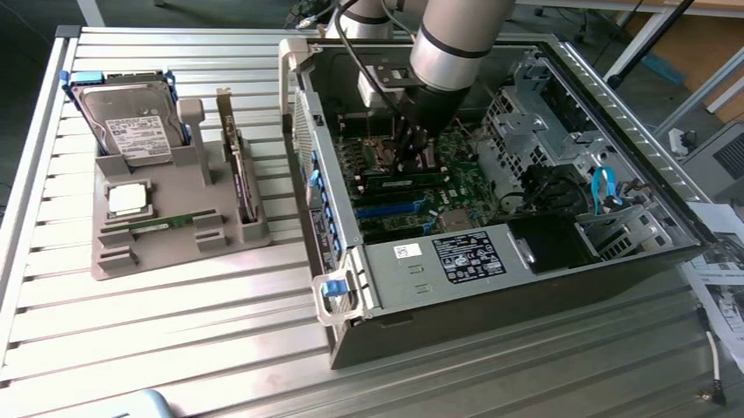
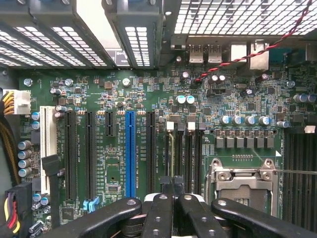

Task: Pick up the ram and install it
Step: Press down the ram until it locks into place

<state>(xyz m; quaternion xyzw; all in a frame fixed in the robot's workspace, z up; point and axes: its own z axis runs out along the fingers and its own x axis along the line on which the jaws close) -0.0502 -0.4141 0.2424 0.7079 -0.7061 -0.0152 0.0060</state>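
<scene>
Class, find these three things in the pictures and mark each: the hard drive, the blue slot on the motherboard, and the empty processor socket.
hard drive (image 1: 131,131), exterior view, on its label.
blue slot (image 2: 130,148), wrist view, midway along its length.
processor socket (image 2: 241,189), wrist view, on the open centre inside its metal frame.

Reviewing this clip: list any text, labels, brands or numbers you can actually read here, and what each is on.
None can be read.
Hard drive label: print too small.
White stickers on the computer case: blurred.
Motherboard white slot lettering: too small.
Papers at the exterior view's right: illegible.
</scene>
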